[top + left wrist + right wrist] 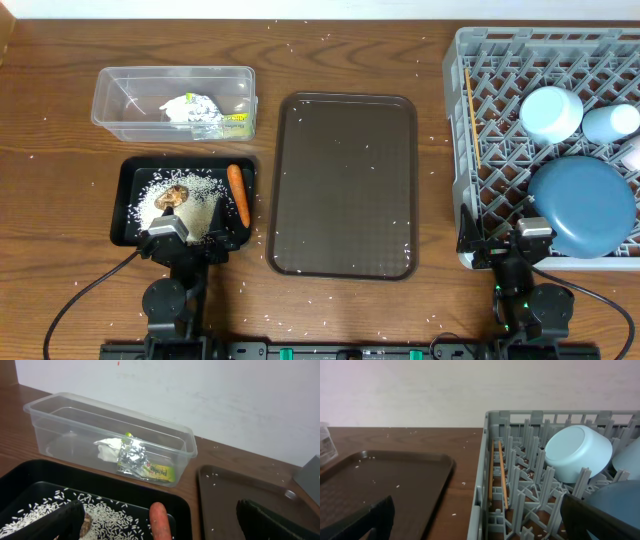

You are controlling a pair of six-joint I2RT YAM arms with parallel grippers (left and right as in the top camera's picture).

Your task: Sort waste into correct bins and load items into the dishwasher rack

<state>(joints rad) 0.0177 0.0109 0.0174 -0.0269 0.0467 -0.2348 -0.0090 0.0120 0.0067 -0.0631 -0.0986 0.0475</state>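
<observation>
We see the left gripper [160,514] spread wide, holding nothing, over the black tray [130,200] at the table's near-left edge. In the tray are rice [203,188], a carrot [239,193] and a brown lump [172,196]. The clear tub [110,100] behind it holds a napkin [190,107], foil [131,453] and a wrapper [161,472]; its dark print is too blurred to read. The brown tray [345,185] sits mid-table. The right gripper [475,510] is also spread and empty at the rack's [470,60] near-left corner. The rack, at the table's right edge, holds chopsticks [472,115], a bowl [551,112], a light-blue cup [610,122], a white cup [633,152] and a plate [583,208].

Even bright light, soft shadows; wrist views' near edges blurred.
</observation>
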